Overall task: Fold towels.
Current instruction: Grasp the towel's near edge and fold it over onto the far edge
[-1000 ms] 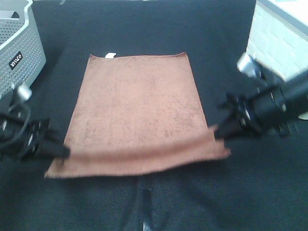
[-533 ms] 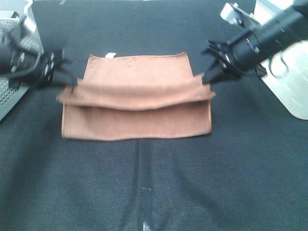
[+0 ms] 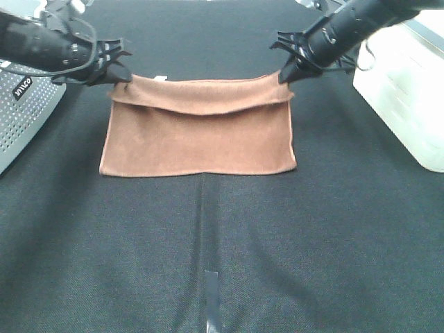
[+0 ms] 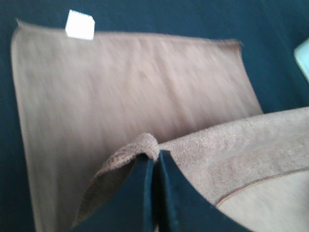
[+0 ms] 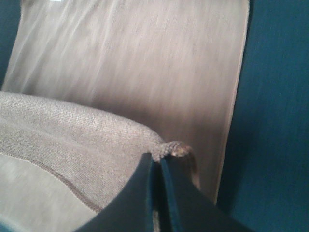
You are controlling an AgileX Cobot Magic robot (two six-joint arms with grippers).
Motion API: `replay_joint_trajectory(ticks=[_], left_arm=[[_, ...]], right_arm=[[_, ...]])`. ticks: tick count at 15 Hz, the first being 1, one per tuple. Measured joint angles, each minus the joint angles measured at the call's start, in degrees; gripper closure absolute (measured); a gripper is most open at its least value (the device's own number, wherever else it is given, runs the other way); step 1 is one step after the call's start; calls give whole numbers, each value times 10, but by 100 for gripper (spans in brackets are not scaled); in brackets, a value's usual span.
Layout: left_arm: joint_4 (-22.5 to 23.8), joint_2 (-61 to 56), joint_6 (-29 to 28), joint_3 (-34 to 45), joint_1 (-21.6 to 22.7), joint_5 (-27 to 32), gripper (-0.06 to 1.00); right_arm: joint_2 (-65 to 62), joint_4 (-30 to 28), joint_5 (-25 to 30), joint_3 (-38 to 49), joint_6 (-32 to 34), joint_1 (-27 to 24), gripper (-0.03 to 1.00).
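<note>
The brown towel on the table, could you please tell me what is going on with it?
Both arms are folding the brown towel in half on the black table. The left gripper and the right gripper each pinch one corner of the lifted edge between shut fingers, holding those corners over the towel's far corners, near the white tag. The raised edge sags in the middle and is not yet laid flat; the fold itself rests along the near side.

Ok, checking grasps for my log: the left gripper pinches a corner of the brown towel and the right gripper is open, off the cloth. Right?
No: the right gripper is shut on a corner of the brown towel too, as the right wrist view shows. The left gripper does pinch its corner.
</note>
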Motion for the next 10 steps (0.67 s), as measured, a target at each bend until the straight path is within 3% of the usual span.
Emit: replay_joint_trajectory(ticks=[5,10], left_arm=[[0,132,0,-160,0,-68,94],[0,260,0,-334,0,-72,94]], right_arm=[[142,-29,-48,-181,1,-2,97],[205,-35,-133,-227,-6,-2,97]])
